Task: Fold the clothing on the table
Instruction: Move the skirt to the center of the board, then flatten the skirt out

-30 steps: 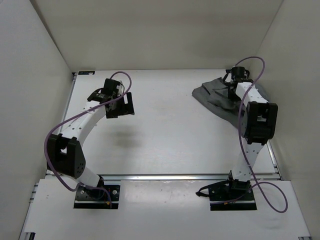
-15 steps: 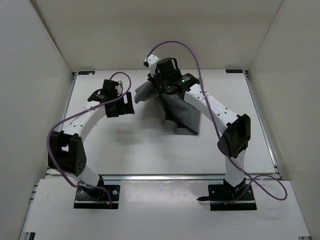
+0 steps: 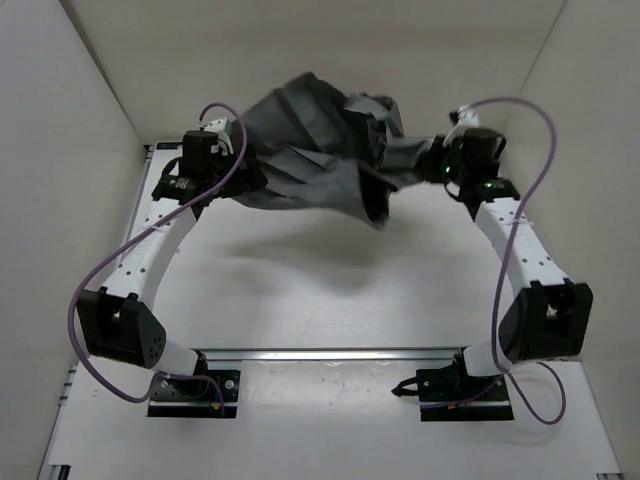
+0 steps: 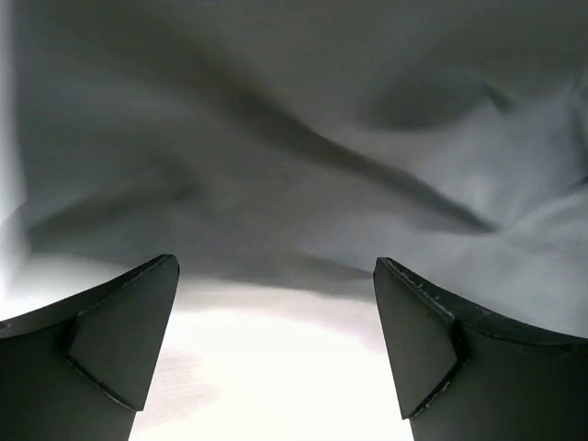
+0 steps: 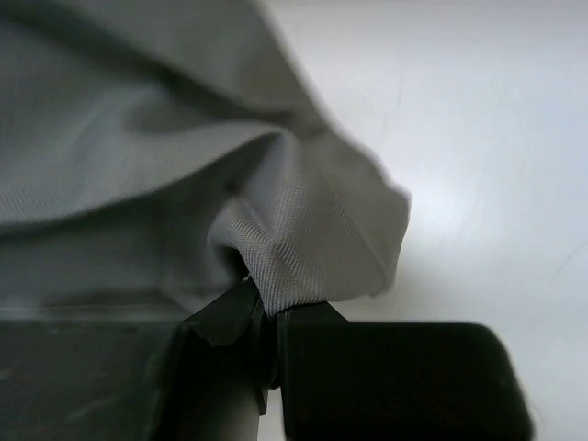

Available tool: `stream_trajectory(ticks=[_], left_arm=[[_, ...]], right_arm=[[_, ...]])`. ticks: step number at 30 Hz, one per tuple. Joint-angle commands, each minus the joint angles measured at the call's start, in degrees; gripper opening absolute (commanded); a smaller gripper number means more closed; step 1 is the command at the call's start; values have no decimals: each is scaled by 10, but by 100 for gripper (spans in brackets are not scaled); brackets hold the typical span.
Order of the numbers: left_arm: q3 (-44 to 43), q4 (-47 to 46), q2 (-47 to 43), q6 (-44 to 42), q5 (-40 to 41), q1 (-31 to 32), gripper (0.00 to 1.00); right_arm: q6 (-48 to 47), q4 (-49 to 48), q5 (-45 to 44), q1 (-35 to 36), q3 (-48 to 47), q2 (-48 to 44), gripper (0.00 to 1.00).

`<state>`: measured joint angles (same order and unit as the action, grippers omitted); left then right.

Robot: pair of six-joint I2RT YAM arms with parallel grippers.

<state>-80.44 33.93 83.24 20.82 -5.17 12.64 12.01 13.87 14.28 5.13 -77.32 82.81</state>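
Pinches one dark-grey garment (image 3: 310,150) in closed right fingers (image 5: 216,326), aloft near the far edge of the surface (image 3: 300,290). Presents left fingers (image 4: 110,344) spread wide, gripping nothing, fabric draped just ahead.

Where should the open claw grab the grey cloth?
Probably by its drooping bottom edge, coming straight in from the left. The right gripper pinches one corner of the cloth, so it hangs in the air above the table. That loose edge sags just ahead of the left gripper, whose fingers stand wide open and point right at it.
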Motion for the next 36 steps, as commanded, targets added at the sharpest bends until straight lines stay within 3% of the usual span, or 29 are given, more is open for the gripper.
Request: stream_trajectory(ticks=[1,6,11,13,15,20,23,25,27,28,29,31,34,36], left_arm=[[27,17,25,-2,-14,19,99],[82,17,41,2,-16,41,99],[82,29,79,7,-27,79,99],[64,29,99,23,-26,115,99],[58,25,114,41,-22,145,99],[67,-10,144,127,-33,191,98],[66,-26,151,162,-27,226,99],[64,-37,154,186,-20,244,99],[55,-42,164,202,-8,260,98],[52,-45,169,226,-3,275,99],[54,-45,171,229,5,281,99],[60,-49,173,252,9,287,99],[69,-66,179,272,17,291,98],[69,-70,187,288,36,299,98]], right_arm=[[58,13,38,-4,123,21,0],[59,42,93,-20,219,24,0],[65,42,109,-6,244,-2,0],[66,43,108,-3,225,-4,0],[55,48,152,28,188,16,0],[40,78,161,116,129,50,0],[42,57,152,85,186,12,0],[23,49,165,15,215,-22,0],[3,72,150,-36,233,-38,10],[-19,87,120,-50,234,-47,26],[-36,97,79,-50,240,-54,34],[-49,110,42,-50,250,-71,76],[-43,109,35,-24,261,-98,97],[-23,96,50,-24,272,-106,98]])
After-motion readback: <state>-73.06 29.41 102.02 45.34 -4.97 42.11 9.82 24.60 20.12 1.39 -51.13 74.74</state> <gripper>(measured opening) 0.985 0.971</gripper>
